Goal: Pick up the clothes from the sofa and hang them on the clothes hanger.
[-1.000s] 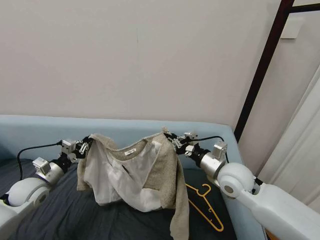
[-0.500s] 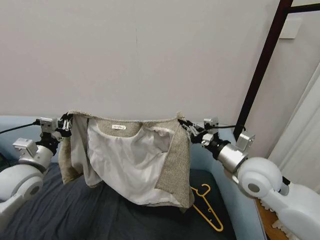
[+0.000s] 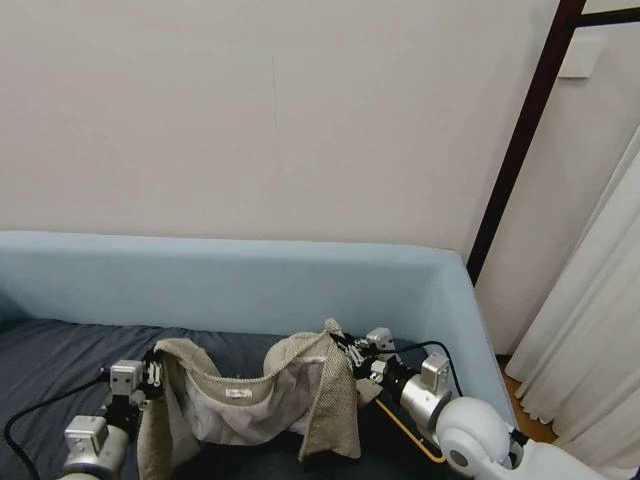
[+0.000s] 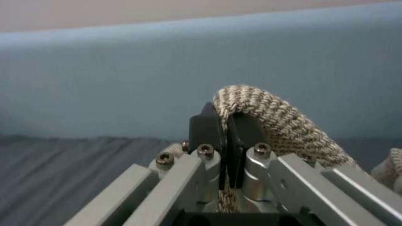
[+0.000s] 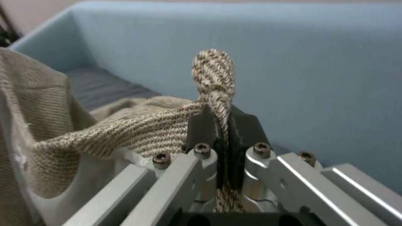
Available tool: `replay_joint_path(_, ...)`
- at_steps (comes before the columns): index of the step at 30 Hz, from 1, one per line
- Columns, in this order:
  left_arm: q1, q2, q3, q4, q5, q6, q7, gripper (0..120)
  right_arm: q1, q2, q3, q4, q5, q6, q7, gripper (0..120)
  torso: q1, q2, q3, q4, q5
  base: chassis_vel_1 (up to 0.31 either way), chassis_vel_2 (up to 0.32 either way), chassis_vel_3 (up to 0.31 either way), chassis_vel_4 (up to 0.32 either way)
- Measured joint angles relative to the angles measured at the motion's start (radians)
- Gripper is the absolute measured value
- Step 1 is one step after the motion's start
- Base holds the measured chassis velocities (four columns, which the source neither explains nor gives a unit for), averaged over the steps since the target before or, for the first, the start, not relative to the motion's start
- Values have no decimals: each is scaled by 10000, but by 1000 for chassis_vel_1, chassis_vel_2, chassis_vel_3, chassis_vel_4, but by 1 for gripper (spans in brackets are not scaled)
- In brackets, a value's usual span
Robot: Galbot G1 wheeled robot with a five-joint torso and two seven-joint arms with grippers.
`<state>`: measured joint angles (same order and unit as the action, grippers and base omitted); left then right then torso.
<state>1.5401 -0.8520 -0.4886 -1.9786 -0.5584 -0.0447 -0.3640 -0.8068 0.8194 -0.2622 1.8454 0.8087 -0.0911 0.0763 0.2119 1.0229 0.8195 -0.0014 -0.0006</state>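
The beige knitted jacket (image 3: 270,395), white lining showing, is held spread low over the dark seat cushion (image 3: 60,350) of the light-blue sofa (image 3: 250,285). One shoulder is pinched in the closed fingers of the left gripper (image 3: 152,372) and the other in the closed fingers of the right gripper (image 3: 345,352), and the collar is left sagging between them. In both wrist views a fold of knit is seen clamped between the black pads (image 4: 204,129), and an orange clothes hanger (image 3: 418,438) is seen lying on the seat by the sofa's end wall, partly hidden behind the right arm.
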Motion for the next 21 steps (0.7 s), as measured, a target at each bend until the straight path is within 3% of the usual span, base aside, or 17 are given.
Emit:
replay_joint_path(5,-973,-403,881,703,-97,190,-69,0,202,541,-127,-1284,-69,91,-38,0,0,-1,1,-2,0,0,0,0,0)
replay_joint_path(8,-2091,-555,1487,1762,-509,352,-90,0,801,1168,-229,-2359,81,56,-23,0,1,-1,3,2,-4,0,0,0,0)
replay_joint_path(9,-2091,-555,1487,1762,-509,352,-90,0,801,1168,-229,-2359,81,56,-23,0,1,-1,3,2,-4,0,0,0,0)
replay_joint_path(14,-4104,-522,2068,4096,-742,256,137,0,1707,2150,-442,-4341,-34,35,-131,0,3,-2,3,2,-4,0,0,0,0)
replay_joint_path(21,-5144,-619,2862,5109,-873,64,361,0,2175,2959,-516,-5994,-407,202,-295,0,3,-3,3,2,-5,0,0,0,0)
